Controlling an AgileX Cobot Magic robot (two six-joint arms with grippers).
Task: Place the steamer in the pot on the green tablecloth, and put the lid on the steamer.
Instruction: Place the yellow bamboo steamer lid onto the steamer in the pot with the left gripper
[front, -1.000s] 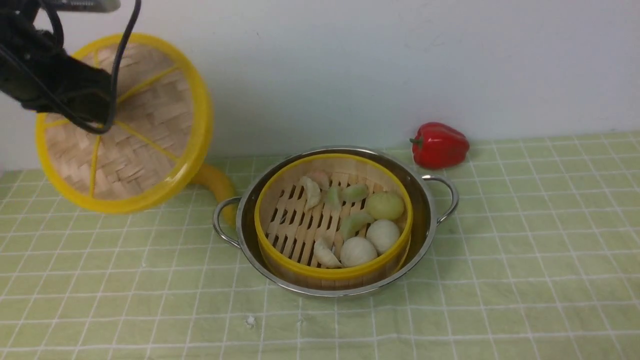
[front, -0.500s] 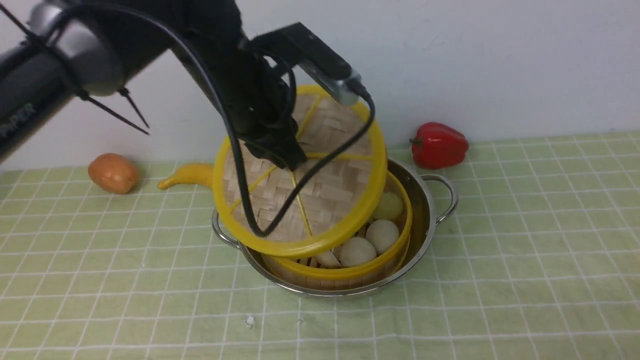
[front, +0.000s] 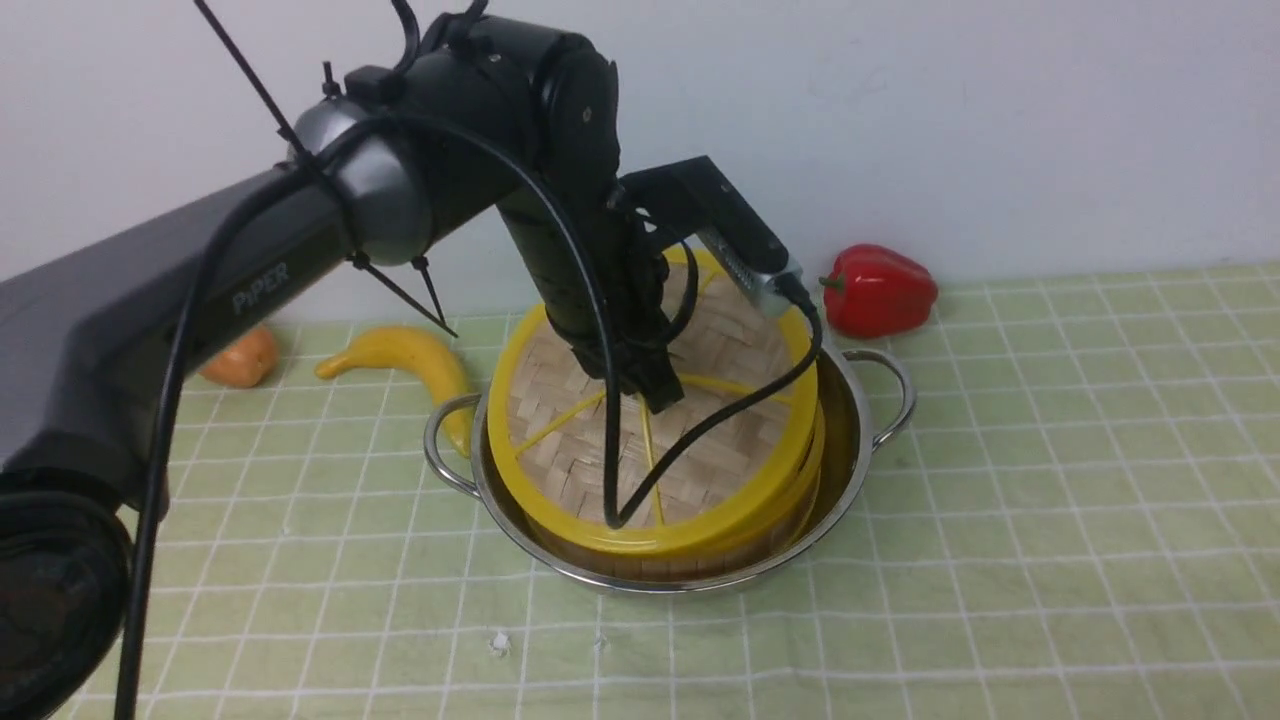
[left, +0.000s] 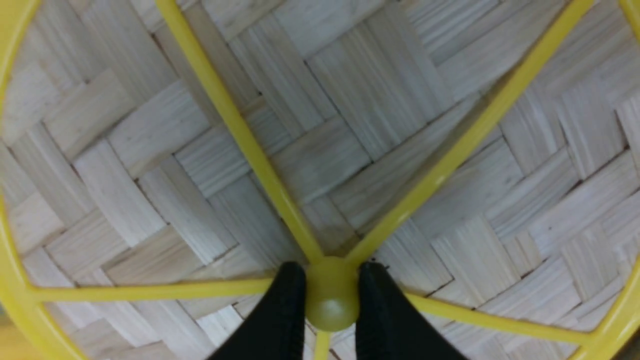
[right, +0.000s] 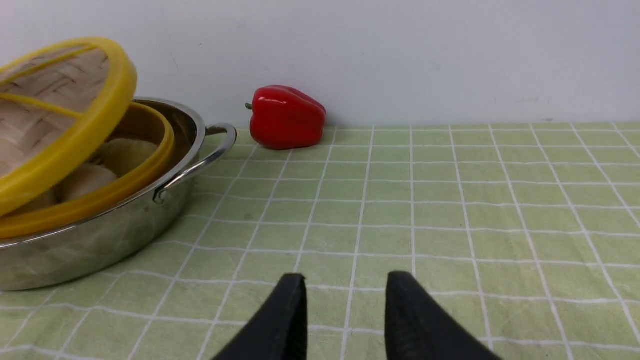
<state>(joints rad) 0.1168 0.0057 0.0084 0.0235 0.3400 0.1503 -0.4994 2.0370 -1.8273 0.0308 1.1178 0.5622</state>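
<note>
The shiny pot (front: 852, 395) stands on the green tablecloth (front: 1000, 500) with the steamer (front: 640, 562) inside it. My left gripper (front: 665, 395) is shut on the hub of the lid (front: 650, 440) and holds it over the steamer, tilted. In the left wrist view my left gripper (left: 332, 267) pinches the yellow hub (left: 332, 295) of the woven lid (left: 350, 125). The right wrist view shows the lid (right: 65, 125) raised on the far side above the steamer rim (right: 130, 175), in the pot (right: 100, 240), with buns in the gap. My right gripper (right: 345, 282) is open and empty, low over the cloth.
A red pepper (front: 880, 290) lies by the wall behind the pot's right handle; it also shows in the right wrist view (right: 285, 117). A banana (front: 410, 355) and an orange fruit (front: 240, 360) lie to the pot's left. A white wall bounds the back.
My left arm has swung the lid from high at the far left to over the steamer and lowered it close to the rim.
</note>
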